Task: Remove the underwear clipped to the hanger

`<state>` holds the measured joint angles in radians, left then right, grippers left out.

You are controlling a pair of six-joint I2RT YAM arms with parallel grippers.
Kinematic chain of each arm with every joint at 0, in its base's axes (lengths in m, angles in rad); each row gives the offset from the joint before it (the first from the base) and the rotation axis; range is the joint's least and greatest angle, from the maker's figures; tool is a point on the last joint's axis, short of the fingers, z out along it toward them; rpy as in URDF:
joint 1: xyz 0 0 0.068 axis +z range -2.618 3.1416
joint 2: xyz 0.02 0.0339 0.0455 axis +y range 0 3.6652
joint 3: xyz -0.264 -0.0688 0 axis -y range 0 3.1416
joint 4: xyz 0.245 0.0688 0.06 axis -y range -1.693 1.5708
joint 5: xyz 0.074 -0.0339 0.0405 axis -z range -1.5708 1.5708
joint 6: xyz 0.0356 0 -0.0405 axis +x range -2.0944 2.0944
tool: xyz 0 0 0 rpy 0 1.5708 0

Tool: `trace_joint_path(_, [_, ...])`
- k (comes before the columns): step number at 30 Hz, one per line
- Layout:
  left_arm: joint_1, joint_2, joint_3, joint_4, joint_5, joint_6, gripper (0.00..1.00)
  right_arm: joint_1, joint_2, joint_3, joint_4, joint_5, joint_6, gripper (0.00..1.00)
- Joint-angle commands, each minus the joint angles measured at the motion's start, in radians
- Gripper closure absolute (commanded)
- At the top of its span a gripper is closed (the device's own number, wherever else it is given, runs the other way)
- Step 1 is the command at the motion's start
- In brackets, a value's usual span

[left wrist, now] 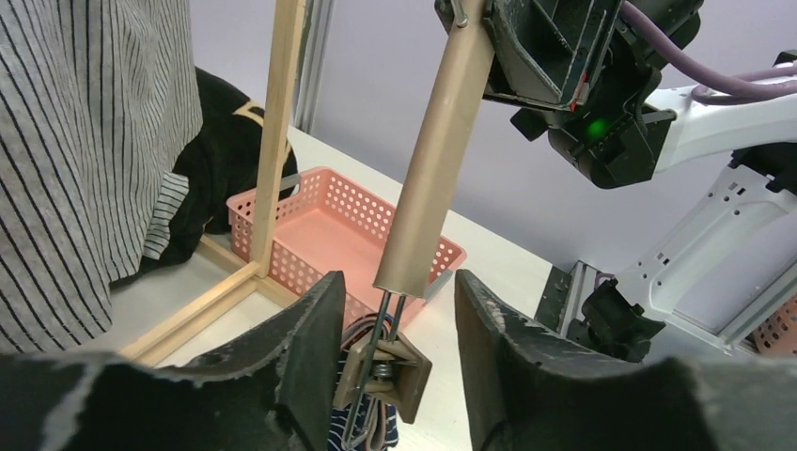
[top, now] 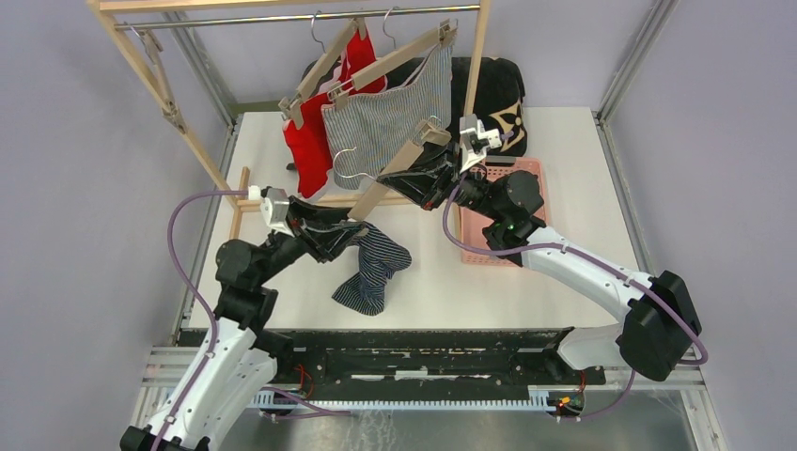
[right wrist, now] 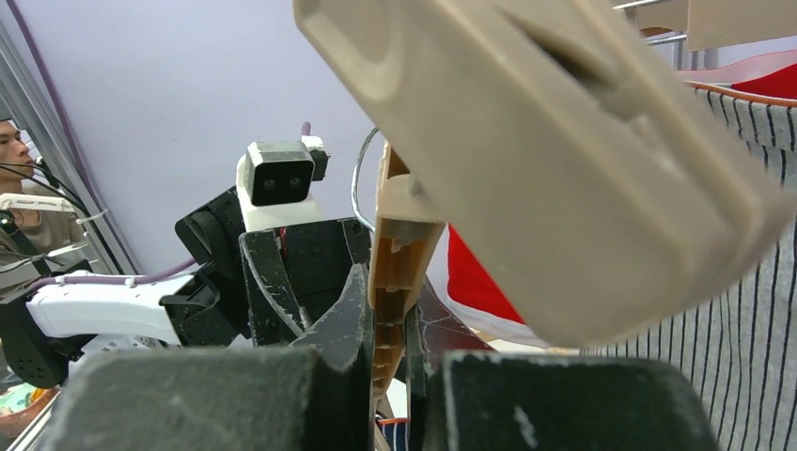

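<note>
You won't find any text, label, brand or number that can be read in any of the three views. The nearest thing to a sign is the pale emblem on the black cushion (top: 491, 92), toward one o'clock in the top view, and it forms no letters.

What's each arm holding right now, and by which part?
Right fingers clamp the tan hanger on its bar. Left fingers straddle its lower clip, open, gripping nothing.
</note>
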<state>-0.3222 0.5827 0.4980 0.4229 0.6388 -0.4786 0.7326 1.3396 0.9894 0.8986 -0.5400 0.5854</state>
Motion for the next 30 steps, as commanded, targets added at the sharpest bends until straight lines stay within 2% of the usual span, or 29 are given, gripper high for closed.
trace_joint_path(1, [-0.002, -0.002, 0.0, 0.091, 0.042, -0.025, 0.45, -0.005, -0.023, 0.016, 0.046, 0.027, -0.019, 0.99])
trace_joint_path(5, [-0.002, -0.02, -0.016, 0.095, 0.042, -0.037, 0.43, -0.005, -0.022, 0.017, 0.045, 0.029, -0.022, 0.99])
trace_joint_path(11, [-0.002, -0.023, -0.028, 0.087, 0.041, -0.038, 0.44, -0.004, -0.02, 0.018, 0.056, 0.035, -0.014, 0.99])
trace_joint_path(17, [-0.002, -0.004, -0.037, 0.086, 0.048, -0.031, 0.54, -0.005, -0.017, 0.027, 0.06, 0.034, -0.008, 0.99])
trace_joint_path(18, [-0.002, -0.001, -0.037, 0.086, 0.051, -0.031, 0.53, -0.005, -0.018, 0.029, 0.059, 0.033, -0.006, 0.99])
trace_joint_path(20, [-0.002, 0.001, -0.039, 0.083, 0.046, -0.035, 0.45, -0.005, -0.019, 0.032, 0.059, 0.033, -0.006, 0.99])
trace_joint_path(26, [-0.002, -0.003, -0.046, 0.082, 0.041, -0.032, 0.44, -0.004, -0.019, 0.037, 0.061, 0.033, -0.001, 0.99])
trace_joint_path(29, [-0.001, -0.009, -0.046, 0.084, 0.044, -0.022, 0.57, -0.005, -0.017, 0.037, 0.062, 0.032, 0.001, 0.99])
trace_joint_path(30, [-0.001, -0.01, -0.046, 0.085, 0.044, -0.017, 0.69, -0.004, -0.018, 0.037, 0.061, 0.031, 0.001, 0.99])
